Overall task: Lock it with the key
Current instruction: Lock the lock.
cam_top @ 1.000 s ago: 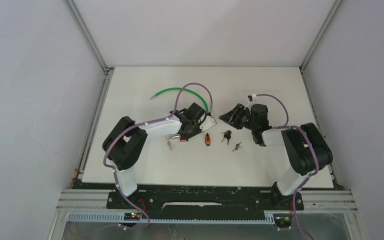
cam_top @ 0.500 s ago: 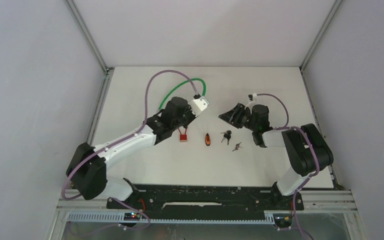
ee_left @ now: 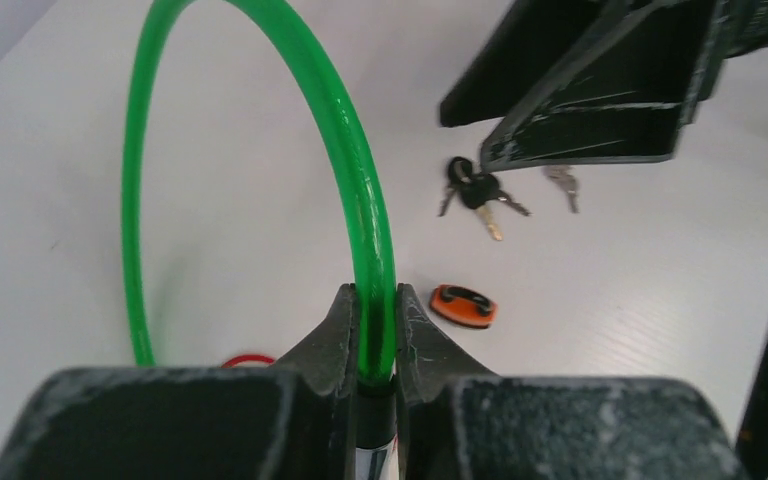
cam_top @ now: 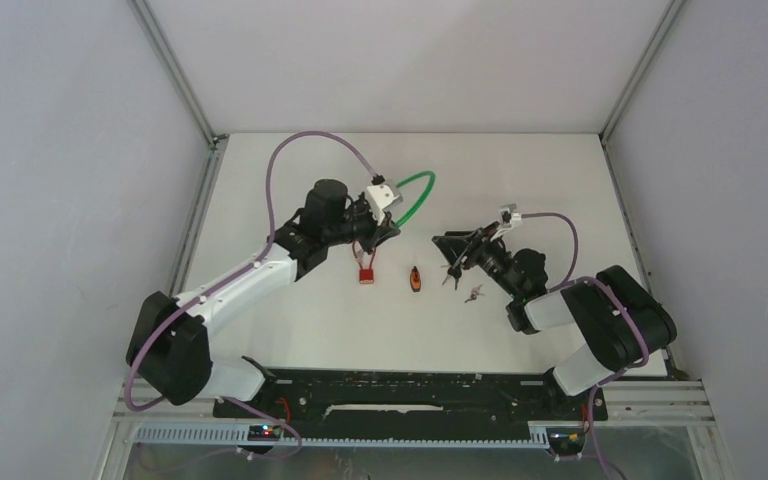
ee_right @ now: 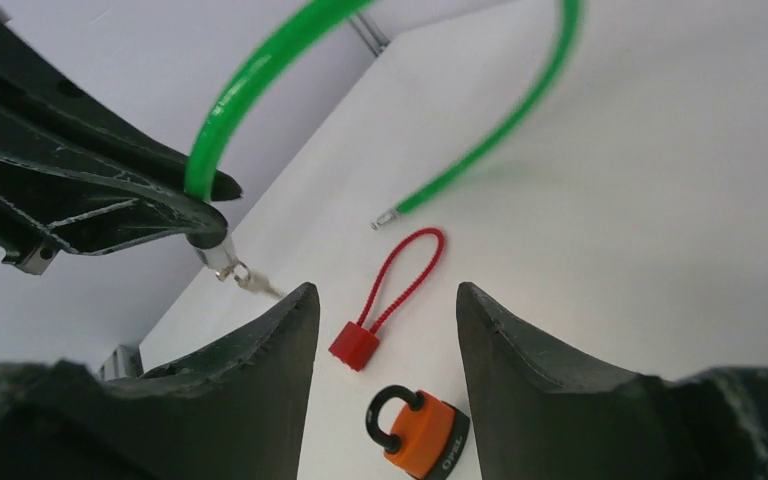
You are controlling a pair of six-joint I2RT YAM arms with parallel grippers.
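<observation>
Mid-table, left gripper [ee_left: 372, 300] is clenching one green plastic cable [ee_left: 360, 180]. Right gripper [ee_right: 387, 292] is hanging released near one red padlock [ee_right: 355, 347], one orange padlock [ee_right: 418, 432], two key bunches [ee_left: 475, 190].

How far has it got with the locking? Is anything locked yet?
Early days. Done: the left gripper is clamped on one end of the green cable lock, where a key seems to sit. In hand: the right gripper, open and empty, faces it. Left: the cable's free tip is not plugged in, so nothing is locked; the loose keys lie untouched.
</observation>
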